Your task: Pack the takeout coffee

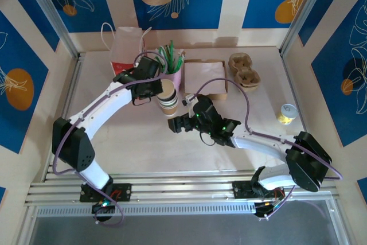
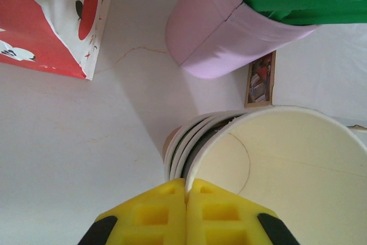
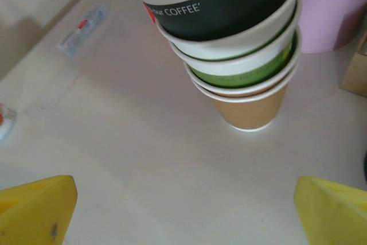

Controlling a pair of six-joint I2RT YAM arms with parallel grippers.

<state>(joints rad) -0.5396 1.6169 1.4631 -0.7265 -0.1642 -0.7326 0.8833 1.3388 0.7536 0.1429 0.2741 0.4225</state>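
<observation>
**Operator:** Where are the cups?

**Spotter:** Your stack of nested paper coffee cups point(image 1: 168, 99) stands upright on the pale table point(image 1: 132, 147). It is just beside the pink cup of green straws point(image 1: 174, 72) and near the red-and-white paper bag point(image 1: 127, 47).

**Operator:** And my left claw?

**Spotter:** Your left gripper point(image 2: 186, 210) has its yellow fingers point(image 2: 155, 213) pressed together right at the top cup's rim. I cannot tell whether paper is pinched between them.

**Operator:** The right?

**Spotter:** Your right gripper point(image 3: 186, 210) gapes wide, well above the table. It faces the stack and holds nothing.
</observation>
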